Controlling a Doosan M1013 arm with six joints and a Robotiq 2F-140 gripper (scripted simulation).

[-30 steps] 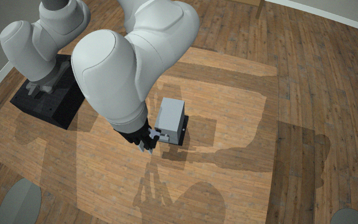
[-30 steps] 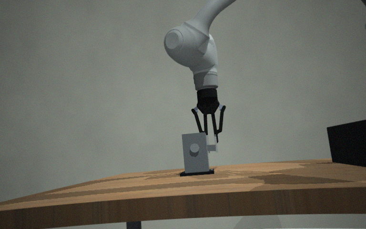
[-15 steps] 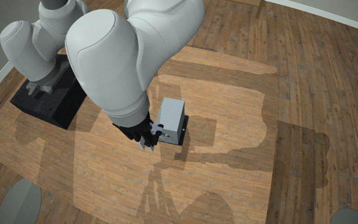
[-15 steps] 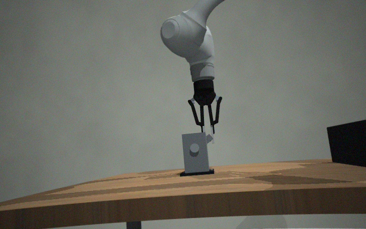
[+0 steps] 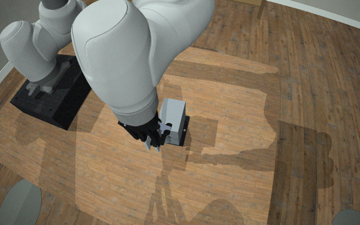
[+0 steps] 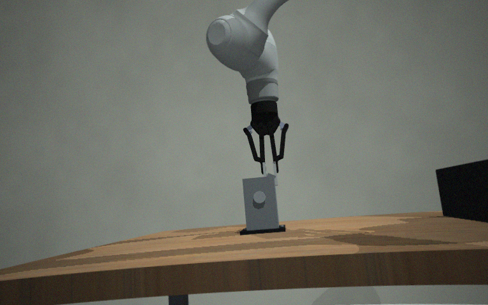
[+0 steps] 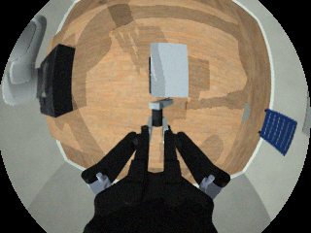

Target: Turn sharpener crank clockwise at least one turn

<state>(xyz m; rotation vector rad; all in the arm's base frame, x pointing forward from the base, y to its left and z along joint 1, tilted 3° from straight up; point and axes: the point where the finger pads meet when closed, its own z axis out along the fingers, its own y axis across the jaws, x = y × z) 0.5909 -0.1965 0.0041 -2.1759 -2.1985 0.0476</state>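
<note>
Your end effector (image 6: 269,168) is clamped on the crank knob (image 7: 157,118).

The boxy, smooth grey sharpener (image 6: 260,203) stands on its black base on the wood-grain surface (image 6: 359,258); the knob sits near its top edge, pinched between the dark fingers.

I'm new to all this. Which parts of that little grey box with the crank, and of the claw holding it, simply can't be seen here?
- Knob: top view, the end effector covers it; wrist view, small and blurred.
- Crank: exterior view, behind the sharpener.
- Base screws: only one pale dot in the top view.
- Arm base: top view, partly under the arm.
</note>
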